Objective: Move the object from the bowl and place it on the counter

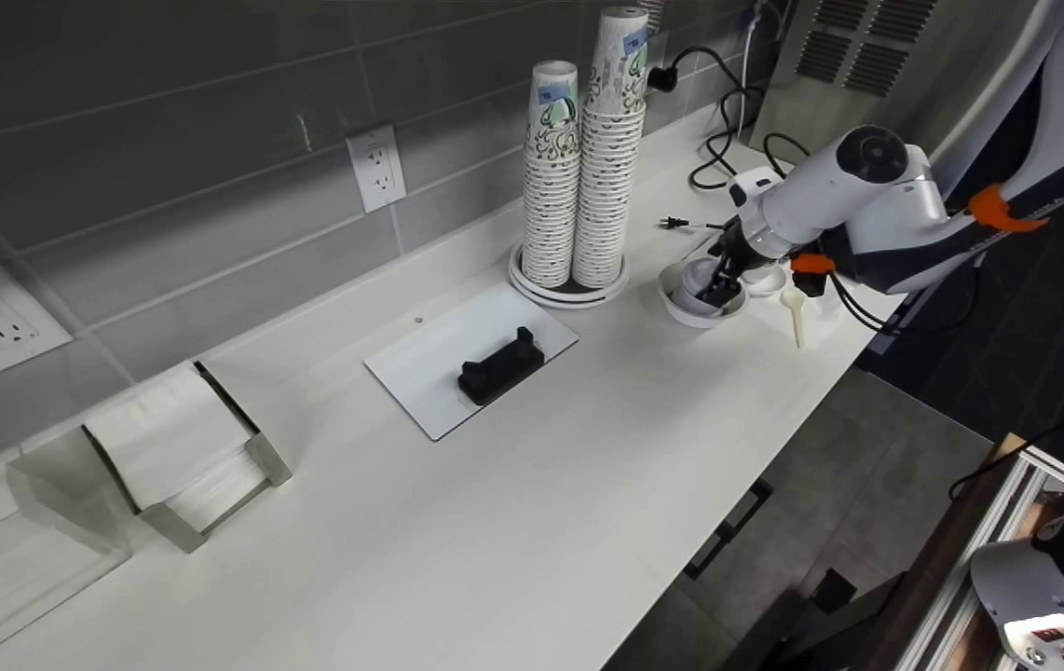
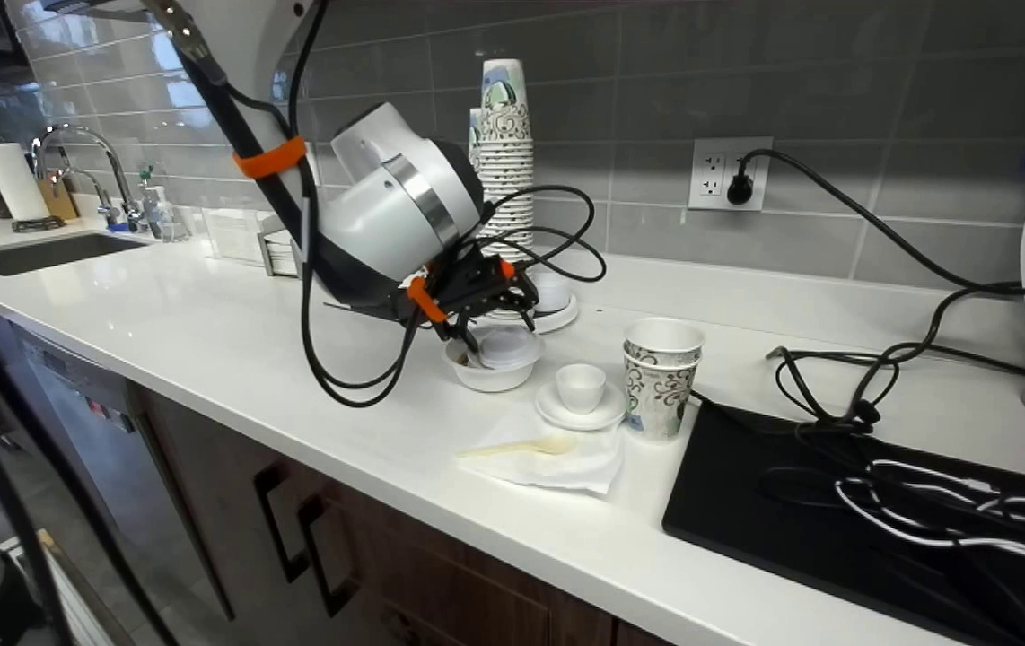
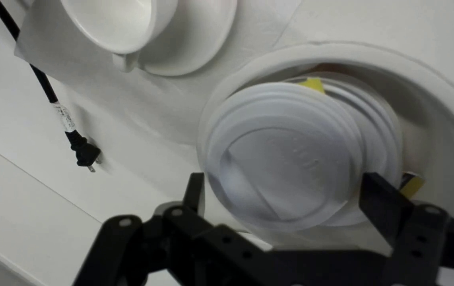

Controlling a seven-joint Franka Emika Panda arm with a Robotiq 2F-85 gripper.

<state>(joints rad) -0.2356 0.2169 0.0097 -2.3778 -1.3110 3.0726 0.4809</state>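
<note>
- Wrist view: your gripper [image 3: 282,180] is spread, the white lid [image 3: 286,159] showing between its jaws, in the bowl [image 3: 453,159]; contact you can't tell.
- In an exterior view, the lid sits beside a jaw, near a small cup [image 2: 581,391].
- In an exterior view, your gripper overlaps the bowl, near paper cups [image 1: 608,172].

Both exterior views look down on the bowl [image 2: 493,380] from opposite sides, the wrist view from close above.
</note>
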